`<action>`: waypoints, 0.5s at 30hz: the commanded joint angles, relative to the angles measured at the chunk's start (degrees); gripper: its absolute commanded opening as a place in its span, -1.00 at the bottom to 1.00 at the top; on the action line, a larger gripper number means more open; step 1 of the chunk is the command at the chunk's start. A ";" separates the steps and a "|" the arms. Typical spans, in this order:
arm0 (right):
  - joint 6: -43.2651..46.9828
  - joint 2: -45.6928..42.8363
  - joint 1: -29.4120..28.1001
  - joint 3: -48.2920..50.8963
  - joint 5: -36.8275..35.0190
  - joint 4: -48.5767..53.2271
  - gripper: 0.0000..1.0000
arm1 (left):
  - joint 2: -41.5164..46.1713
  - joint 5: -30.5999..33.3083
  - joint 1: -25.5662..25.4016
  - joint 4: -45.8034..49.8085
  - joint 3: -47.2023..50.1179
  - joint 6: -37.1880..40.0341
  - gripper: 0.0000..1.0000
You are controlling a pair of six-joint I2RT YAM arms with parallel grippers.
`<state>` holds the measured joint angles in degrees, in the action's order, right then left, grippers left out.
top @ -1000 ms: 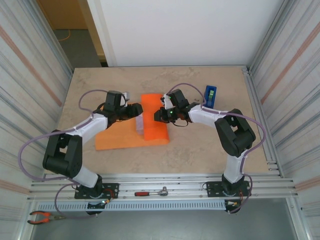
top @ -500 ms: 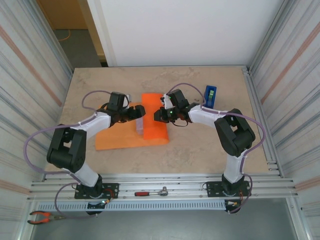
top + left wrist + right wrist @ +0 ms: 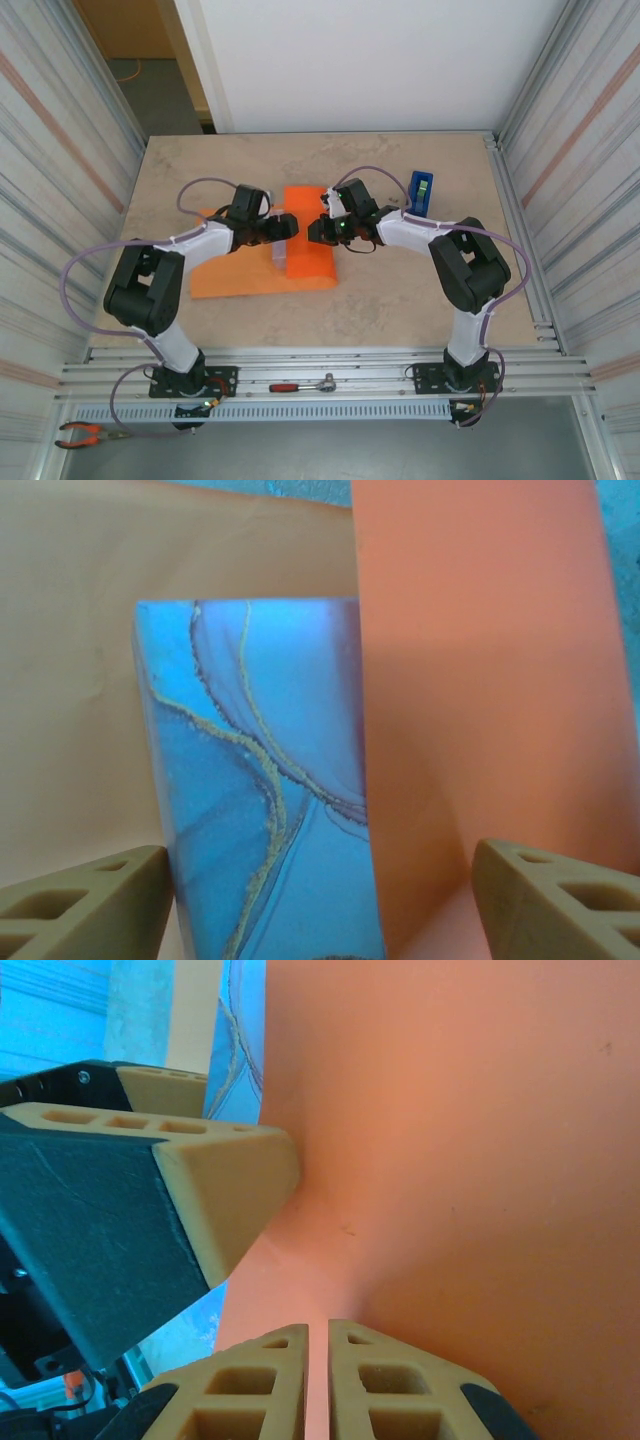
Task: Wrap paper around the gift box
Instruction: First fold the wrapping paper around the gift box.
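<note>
The gift box, blue and marbled, lies on the paper near the middle of the tabletop. Its right part sits under a flap of that sheet arching over it. The left pincer hovers over the box's bare left part, fingers apart, gripping nothing. The right pincer has its fingers together, apparently resting on top of the flap. If the left pincer presses down off-centre, the box may slide on the sheet and skew the fold. If the right pincer presses too hard, the paper may tear, or slip and spring open.
</note>
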<state>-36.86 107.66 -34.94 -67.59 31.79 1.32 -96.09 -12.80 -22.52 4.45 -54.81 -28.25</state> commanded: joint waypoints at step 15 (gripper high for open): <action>-2.86 -12.34 5.49 3.23 -5.80 4.84 -0.34 | -0.99 0.11 -0.59 -0.30 2.53 1.85 0.23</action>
<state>-37.56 100.42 -31.73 -66.67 29.12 5.63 -96.09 -12.97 -22.63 1.76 -53.71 -28.25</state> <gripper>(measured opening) 0.331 0.625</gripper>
